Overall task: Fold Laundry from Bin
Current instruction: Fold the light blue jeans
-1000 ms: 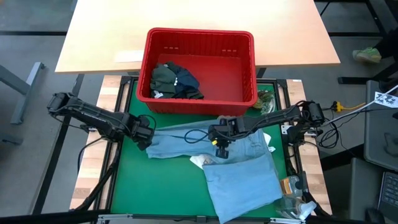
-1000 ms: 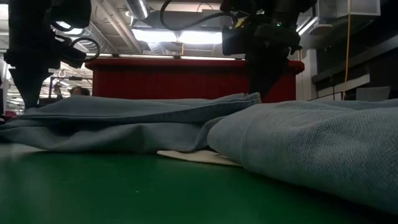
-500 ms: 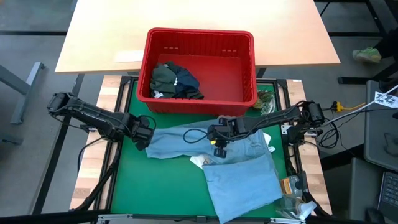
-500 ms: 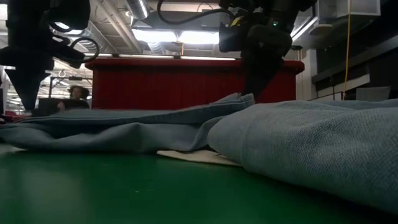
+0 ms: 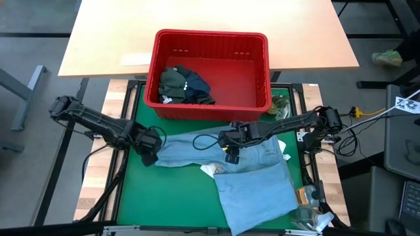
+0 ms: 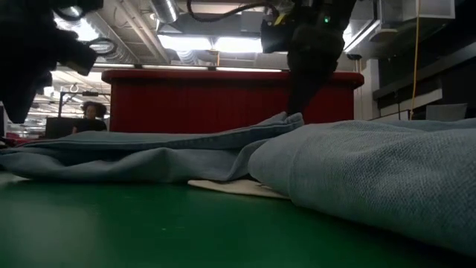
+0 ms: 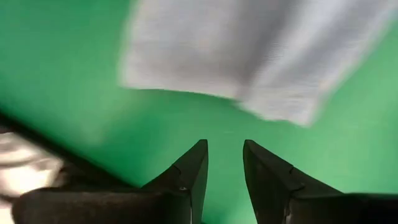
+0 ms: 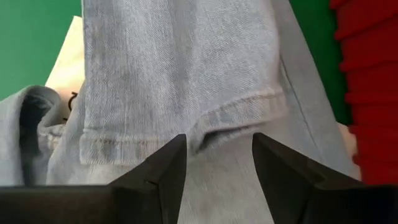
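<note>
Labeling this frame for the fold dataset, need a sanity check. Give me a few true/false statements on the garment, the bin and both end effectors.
1. The light blue garment lies on the green mat. True.
2. The red bin is empty. False: dark clothes are bunched in one corner of it.
3. The left end effector clamps the garment. False: its fingers are apart over bare mat, the cloth edge ahead of them.
4. The right end effector is open above the denim-like cloth. True.
5. The bin sits beside the garment on the mat's left. False: it stands at the mat's far edge, behind the garment.
</note>
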Controlling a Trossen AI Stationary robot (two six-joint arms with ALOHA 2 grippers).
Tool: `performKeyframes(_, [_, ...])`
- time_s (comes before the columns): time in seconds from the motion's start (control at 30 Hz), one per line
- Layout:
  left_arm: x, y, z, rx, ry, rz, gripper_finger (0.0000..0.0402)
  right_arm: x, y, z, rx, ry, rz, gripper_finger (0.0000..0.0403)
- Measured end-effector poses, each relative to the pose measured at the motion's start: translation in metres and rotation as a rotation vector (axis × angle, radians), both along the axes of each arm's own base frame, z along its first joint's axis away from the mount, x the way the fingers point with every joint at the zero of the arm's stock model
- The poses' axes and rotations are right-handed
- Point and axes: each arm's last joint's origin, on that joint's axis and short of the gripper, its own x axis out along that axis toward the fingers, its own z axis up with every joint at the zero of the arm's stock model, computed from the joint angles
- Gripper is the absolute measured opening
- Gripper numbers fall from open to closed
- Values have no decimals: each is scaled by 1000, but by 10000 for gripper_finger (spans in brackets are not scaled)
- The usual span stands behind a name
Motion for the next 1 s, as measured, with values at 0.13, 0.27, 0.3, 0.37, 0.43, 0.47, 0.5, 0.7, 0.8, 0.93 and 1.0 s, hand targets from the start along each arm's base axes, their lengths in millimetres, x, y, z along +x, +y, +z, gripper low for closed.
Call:
performKeyframes(0.13, [5, -15, 1, -40, -88, 6, 98, 1, 0, 8, -1, 4, 0, 184])
performKeyframes(0.27, [2, -27, 0, -15, -128, -11, 99, 4, 1, 10, 4, -26, 1, 184])
performKeyframes(0.3, [1, -30, 0, -9, -129, -14, 99, 4, 1, 10, 4, -32, 3, 184])
performKeyframes(0.37, [-1, -35, -2, 4, -131, -6, 99, 6, 1, 11, 0, -45, 31, 184])
performKeyframes(0.43, [-3, -39, -5, 13, -124, 3, 102, 9, 2, 12, 19, -73, 72, 184])
performKeyframes(0.47, [-3, -40, -7, 13, -124, 4, 105, 11, 3, 13, 27, -93, 91, 184])
performKeyframes(0.5, [-3, -42, -9, 12, -125, 7, 110, 13, 4, 14, 37, -116, 107, 184])
performKeyframes(0.7, [4, -48, -26, 59, -152, -4, 158, 27, 7, 23, 39, -283, 233, 184])
performKeyframes(0.8, [6, -48, -32, 127, -141, 22, 179, 33, 8, 29, 21, -363, 266, 184])
performKeyframes(0.93, [9, -49, -39, 156, -108, 21, 188, 37, 8, 33, 9, -430, 283, 184])
performKeyframes(1.0, [10, -50, -42, 167, -90, 19, 187, 38, 9, 34, 9, -443, 283, 184])
